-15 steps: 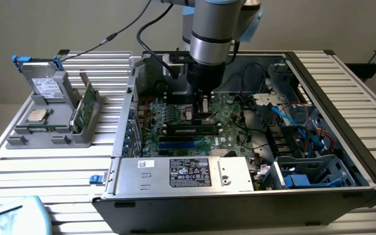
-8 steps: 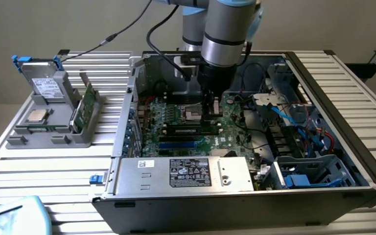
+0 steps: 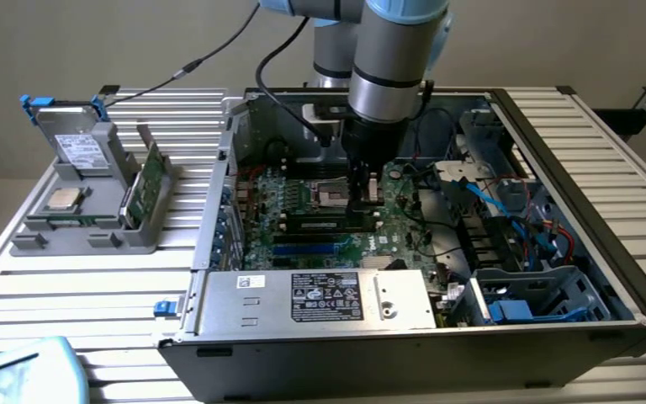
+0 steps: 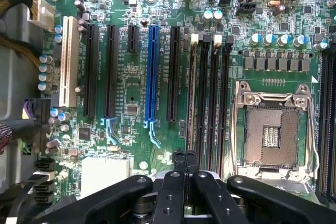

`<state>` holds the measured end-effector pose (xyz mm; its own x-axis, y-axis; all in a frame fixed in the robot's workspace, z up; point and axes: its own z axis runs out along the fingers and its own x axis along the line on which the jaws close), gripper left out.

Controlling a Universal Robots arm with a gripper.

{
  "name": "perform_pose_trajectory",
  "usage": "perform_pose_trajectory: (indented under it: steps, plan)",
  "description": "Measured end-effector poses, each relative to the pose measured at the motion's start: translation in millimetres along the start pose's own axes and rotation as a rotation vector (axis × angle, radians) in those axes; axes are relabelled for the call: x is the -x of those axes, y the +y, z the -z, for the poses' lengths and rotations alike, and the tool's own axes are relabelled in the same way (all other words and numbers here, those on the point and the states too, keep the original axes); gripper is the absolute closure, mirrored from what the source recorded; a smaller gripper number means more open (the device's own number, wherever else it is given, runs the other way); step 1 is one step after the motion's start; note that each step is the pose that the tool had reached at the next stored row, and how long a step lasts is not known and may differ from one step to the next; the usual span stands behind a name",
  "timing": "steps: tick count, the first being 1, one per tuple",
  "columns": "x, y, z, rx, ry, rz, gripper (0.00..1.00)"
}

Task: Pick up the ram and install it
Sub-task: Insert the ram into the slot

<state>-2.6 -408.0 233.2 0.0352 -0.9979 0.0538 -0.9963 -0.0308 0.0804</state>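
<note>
Inside the open black computer case (image 3: 413,362), the large green motherboard (image 4: 131,103) lies flat. Its empty silver processor socket (image 4: 273,129) serves as the landmark. The grey plastic parts holder (image 3: 87,227) stands outside the case, well apart from the socket toward the exterior view's left. The black two-fingered gripper (image 4: 185,156) hangs just beside the socket, over the narrow black memory slots (image 4: 202,93). Its jaws are pressed together and pinch nothing that I can see.

The ram (image 3: 145,189), a long thin green circuit-board stick, stands on edge in a memory slot beside the socket, under the gripper.

I judge that a good pick means jaws spread before contact. They should then pinch the stick's flat faces near its middle and keep it upright and square to its slot.

Counted:
- one gripper
- one socket
- four memory slots between the socket and the gripper
- farther from the socket, six expansion slots: one blue, one white, four black
- in the holder: one green circuit card, one silver hard drive (image 3: 76,151) and one small square silver processor chip (image 3: 65,199)
</note>
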Motion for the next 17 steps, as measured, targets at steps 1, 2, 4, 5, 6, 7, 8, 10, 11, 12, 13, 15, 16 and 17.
perform_pose_trajectory:
  steps: [1, 2, 4, 5, 6, 7, 8, 10, 11, 12, 13, 15, 16, 17]
  plan:
    - [0.2, 0.0, 0.0, -0.0001, -0.0038, -0.001, 0.89]
    - [0.4, 0.0, -0.1, -0.0003, -0.0072, -0.002, 0.89]
    - [0.6, -0.1, -0.3, -0.0004, -0.0092, -0.002, 0.89]
    - [0.6, -0.2, -0.7, -0.0004, -0.0094, -0.003, 0.89]
    - [0.7, -0.2, -1.5, -0.0003, -0.0093, -0.003, 0.89]
    - [0.7, -0.3, -2.5, -0.0003, -0.0094, -0.003, 0.89]
    - [0.8, -0.4, -3.4, -0.0003, -0.0093, -0.003, 0.89]
    - [0.8, -0.6, -4.8, -0.0001, -0.0087, -0.003, 0.89]
    - [0.9, -0.6, -5.5, 0.0, -0.0086, -0.003, 0.89]
    - [1.1, -0.7, -6.3, -0.0001, -0.0093, -0.003, 0.89]
    - [1.2, -0.8, -6.7, -0.0002, -0.0093, -0.003, 0.89]
    - [1.3, -0.7, -6.8, -0.0002, -0.0091, -0.004, 0.89]
    - [1.3, -0.7, -6.5, -0.0003, -0.0095, -0.004, 0.89]
    - [1.4, -0.4, -5.6, -0.0008, -0.0116, -0.004, 0.89]
